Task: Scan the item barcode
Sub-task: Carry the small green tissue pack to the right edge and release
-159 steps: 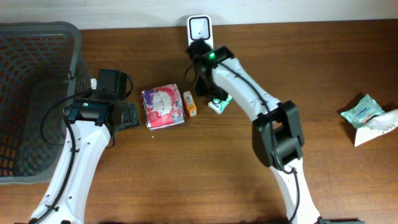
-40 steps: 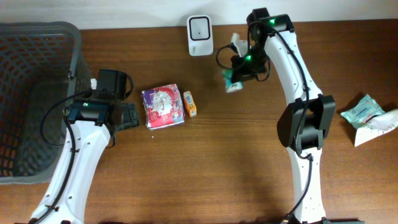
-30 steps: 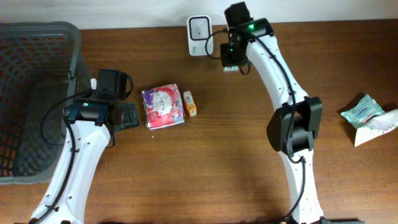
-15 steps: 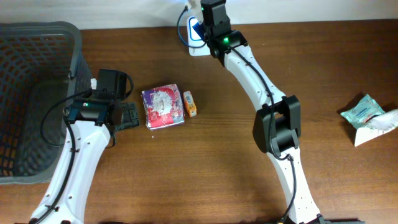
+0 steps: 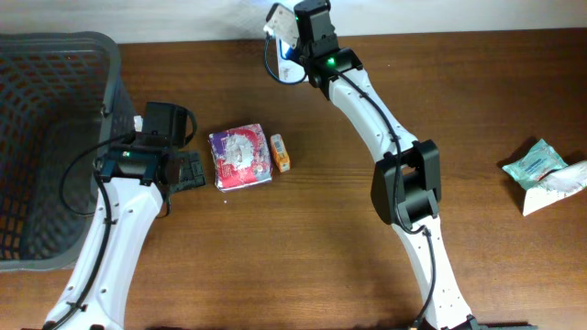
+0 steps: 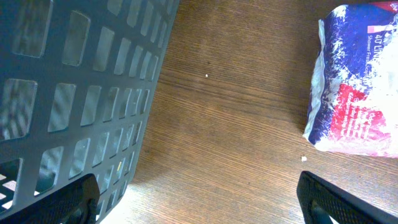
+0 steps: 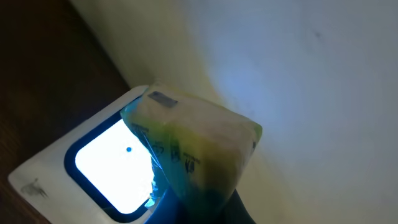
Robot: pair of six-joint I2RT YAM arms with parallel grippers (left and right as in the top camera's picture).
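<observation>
The right gripper (image 5: 286,20) is clamped on the small yellow-green wrapped packet (image 7: 193,149) and holds it directly over the white barcode scanner (image 7: 99,163), which stands at the far edge of the wooden bench (image 5: 321,229). In the right wrist view one face of the packet is turned toward the scanner's window. The window glows bright blue-white, and the light falls on the packet's lower edge. The packet is just off the window; I cannot tell whether the two touch, and no barcode can be made out on the wrapper.

In my judgement the task is at its main step. The item is picked up, carried and presented to the reader, so only the read itself is left. Nothing in the pictures shows whether it has registered. If it has not, a small turn of the wrapper toward the glass looks like the likely fix.

The left gripper (image 6: 199,202) hangs with its jaws wide apart and empty, well to the left of the scanner and nearer the robot. It is between the grey plastic basket (image 6: 74,93) and a purple, red and white soft packet (image 6: 354,81). A small orange packet (image 5: 280,153) lies beside that packet, on its scanner side.
</observation>
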